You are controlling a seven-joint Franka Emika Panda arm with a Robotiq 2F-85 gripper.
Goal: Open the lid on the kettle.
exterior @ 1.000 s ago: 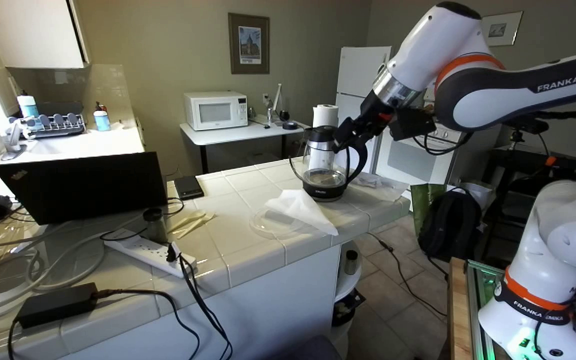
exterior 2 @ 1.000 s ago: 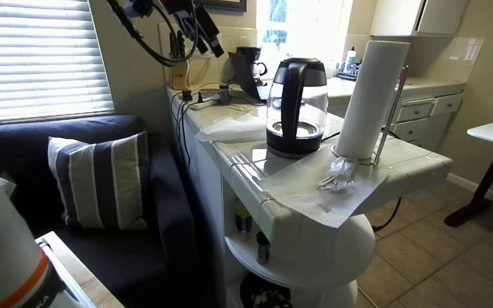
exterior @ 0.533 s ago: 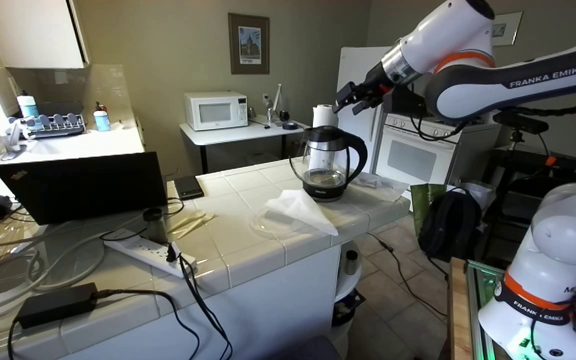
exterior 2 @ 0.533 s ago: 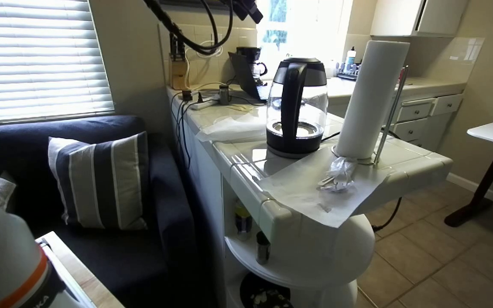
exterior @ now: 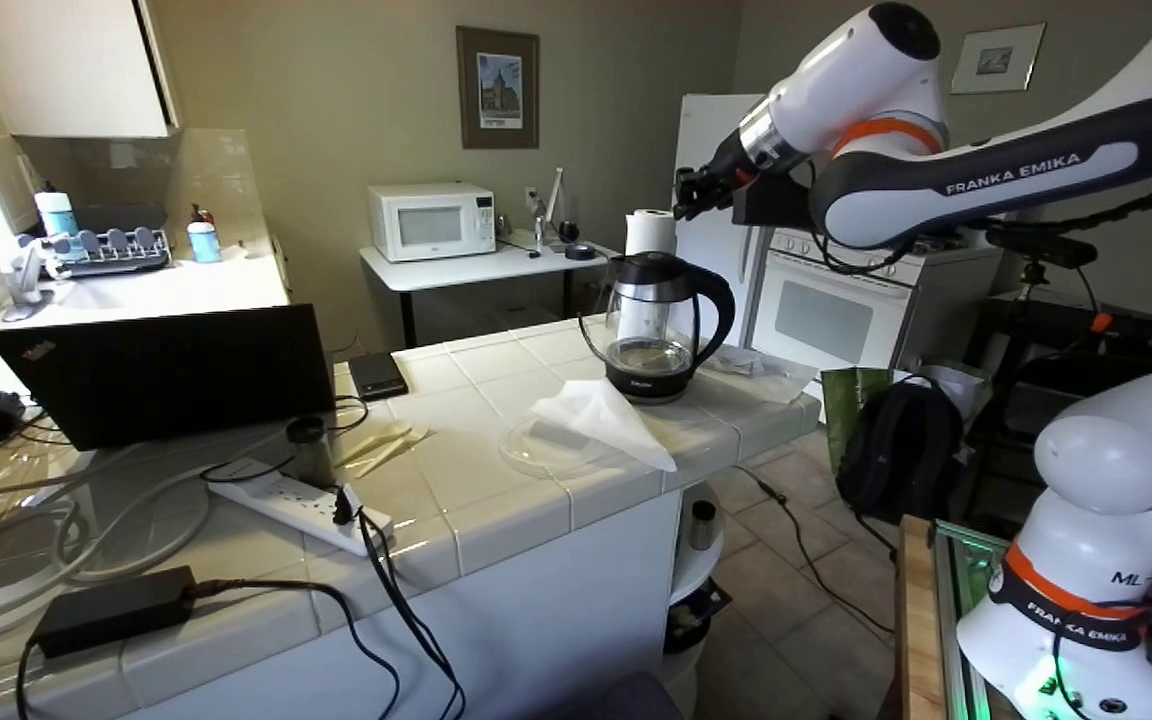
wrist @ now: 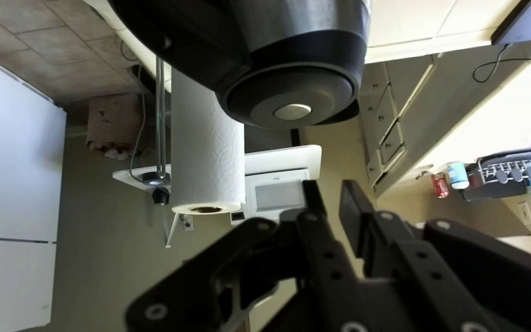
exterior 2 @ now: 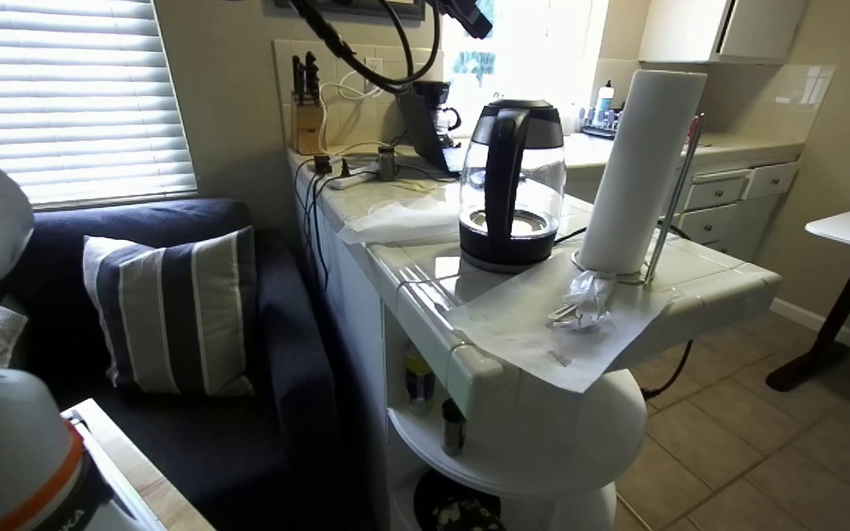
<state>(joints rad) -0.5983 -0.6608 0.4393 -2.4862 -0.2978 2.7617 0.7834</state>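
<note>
In an exterior view the glass kettle (exterior: 651,340) stands upright toward the right end of the tiled counter (exterior: 481,395), a white sheet (exterior: 604,415) just beside it on the near side and a paper towel roll (exterior: 650,232) on the far side. Its dark lid (wrist: 288,94), with a silvery disc (wrist: 292,111) at the middle, sits closed. The pincer (wrist: 330,186) hangs higher than the lid and apart from it; in the wrist view its fingers (wrist: 312,196) are parted by a narrow gap.
</note>
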